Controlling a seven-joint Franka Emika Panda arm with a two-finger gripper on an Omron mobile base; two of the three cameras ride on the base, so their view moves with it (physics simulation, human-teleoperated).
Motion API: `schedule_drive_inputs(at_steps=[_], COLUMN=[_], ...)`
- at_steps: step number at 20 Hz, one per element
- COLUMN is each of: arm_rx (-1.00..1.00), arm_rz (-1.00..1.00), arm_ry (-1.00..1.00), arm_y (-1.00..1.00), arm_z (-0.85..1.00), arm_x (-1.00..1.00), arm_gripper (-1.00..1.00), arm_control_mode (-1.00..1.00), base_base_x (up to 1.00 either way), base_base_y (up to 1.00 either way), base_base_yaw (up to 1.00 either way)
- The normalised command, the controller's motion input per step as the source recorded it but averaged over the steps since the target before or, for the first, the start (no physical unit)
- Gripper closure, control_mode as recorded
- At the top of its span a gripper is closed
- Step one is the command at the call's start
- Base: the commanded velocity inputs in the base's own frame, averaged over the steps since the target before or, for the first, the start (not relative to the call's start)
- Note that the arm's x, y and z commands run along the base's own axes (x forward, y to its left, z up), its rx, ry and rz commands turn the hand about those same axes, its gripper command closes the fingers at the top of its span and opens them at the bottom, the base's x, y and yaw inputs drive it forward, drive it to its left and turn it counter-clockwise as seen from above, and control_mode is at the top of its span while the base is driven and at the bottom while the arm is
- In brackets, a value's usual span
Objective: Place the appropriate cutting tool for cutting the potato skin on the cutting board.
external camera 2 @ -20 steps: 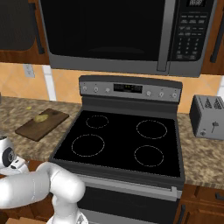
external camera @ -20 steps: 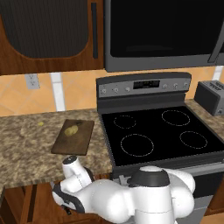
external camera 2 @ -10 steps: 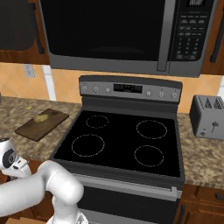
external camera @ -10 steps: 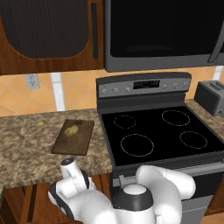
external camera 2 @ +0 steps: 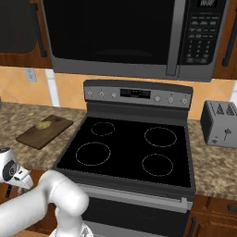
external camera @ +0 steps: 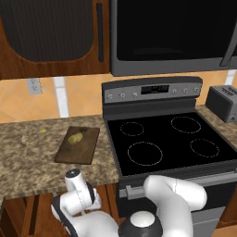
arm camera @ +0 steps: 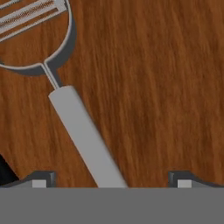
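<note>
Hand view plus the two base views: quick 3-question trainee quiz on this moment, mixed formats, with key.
1. True or false: the potato lies on the cutting board.
2. In the hand view, the peeler lies on: A) stove glass, B) a brown wooden surface, C) granite counter.
3. Fill in: in the hand view the peeler's handle runs down between the two tips of the gripper, whose tips stand wide ____.

Key: 1 true; 2 B; 3 apart. The toaster sits right of the stove, and the peeler is not yet on the board.
</note>
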Motion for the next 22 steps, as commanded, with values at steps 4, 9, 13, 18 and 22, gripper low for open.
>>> schedule_drive_inputs(at_steps=[4, 9, 13, 18, 22], arm_rx=[-0.01, -0.01, 0.0, 0.0, 0.0], arm_rz=[0.0, 0.0, 0.0, 0.0, 0.0], arm_ry=[0.0, 0.0, 0.0, -0.01, -0.01], arm_y=[0.13, 0.03, 0.0, 0.0, 0.03], arm_z=[-0.37, -0.52, -0.46, -0.04, 0.69], arm_x=[0.0, -0.07, -0.33, -0.26, -0.64], arm_gripper=[1.0, 1.0, 1.0, 1.0, 1.0], arm_control_mode=[-1.0, -1.0, -1.0, -1.0, -1.0], base_base_x=[0.0, 0.0, 0.0, 0.0, 0.0], base_base_y=[0.0, 0.0, 0.0, 0.0, 0.0], base_base_yaw=[0.0, 0.0, 0.0, 0.0, 0.0])
